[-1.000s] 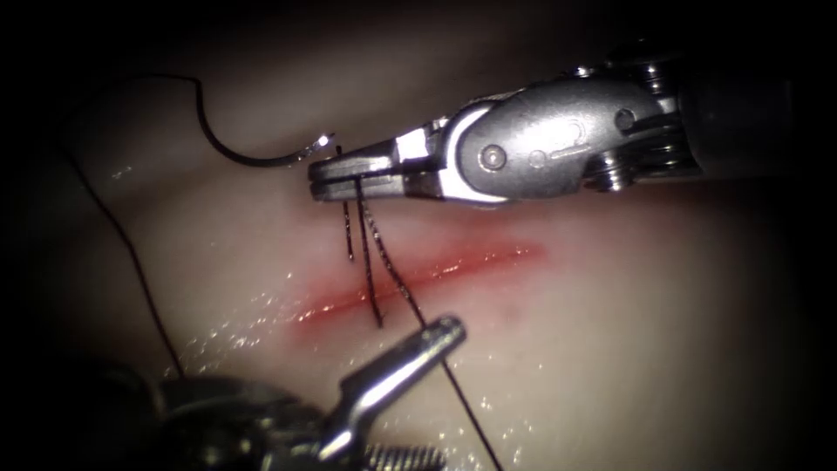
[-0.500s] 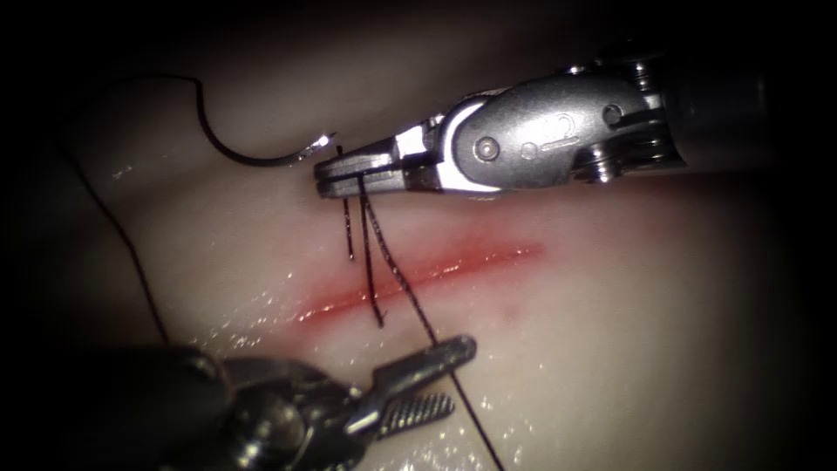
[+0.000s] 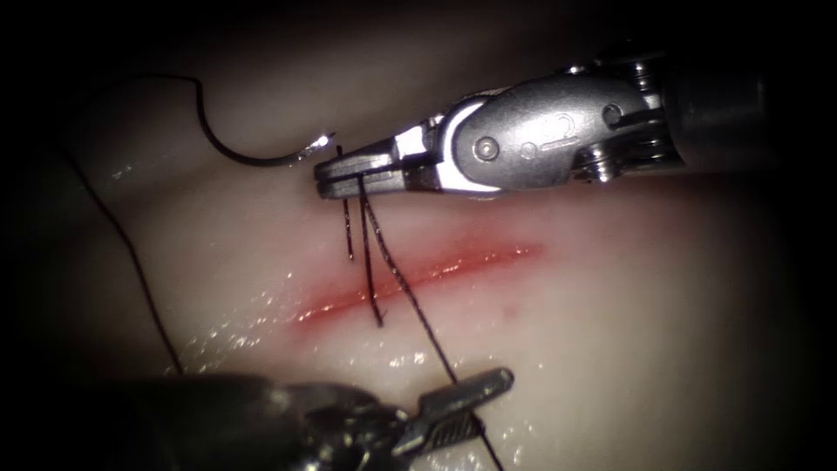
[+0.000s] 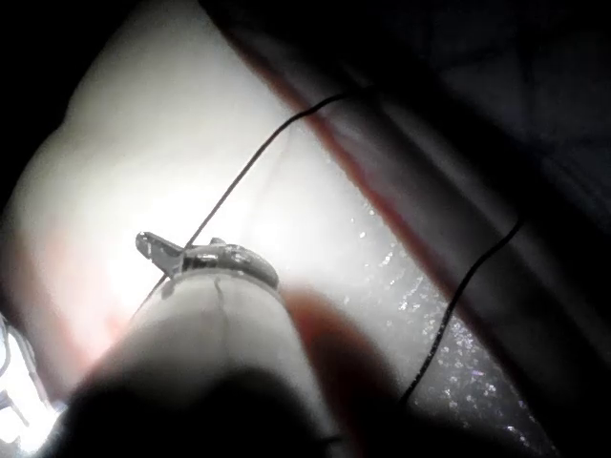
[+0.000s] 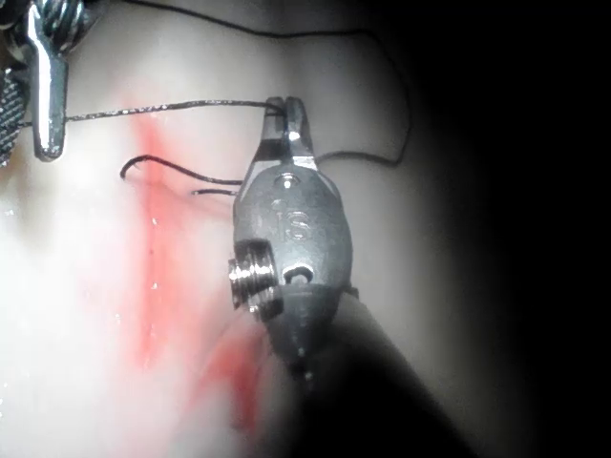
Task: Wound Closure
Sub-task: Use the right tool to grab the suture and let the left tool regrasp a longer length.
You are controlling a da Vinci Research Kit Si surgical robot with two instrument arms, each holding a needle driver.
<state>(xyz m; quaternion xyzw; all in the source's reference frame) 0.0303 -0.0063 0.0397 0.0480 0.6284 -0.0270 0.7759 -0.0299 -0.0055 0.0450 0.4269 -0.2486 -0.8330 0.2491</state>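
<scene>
My right tool reaches in above the cut, jaws shut on the thread where it rises from the wound; the right wrist view shows the same grip. Two short thread ends hang below its jaws. The long strand slants down between the slightly open jaws of my left tool, below the cut. The curved needle lies free on the tissue, up and left of the cut, beside the right tool's tip. Neither tool holds it.
Red fluid stains the cut line. A long thread tail runs down the left side of the tissue. Wet glints dot the surface near the left tool. The tissue's dark edge passes close to the left tool.
My left tool has slid right and lower along the long strand, and its wide-open jaws have narrowed around it. The right tool and the needle have barely moved.
</scene>
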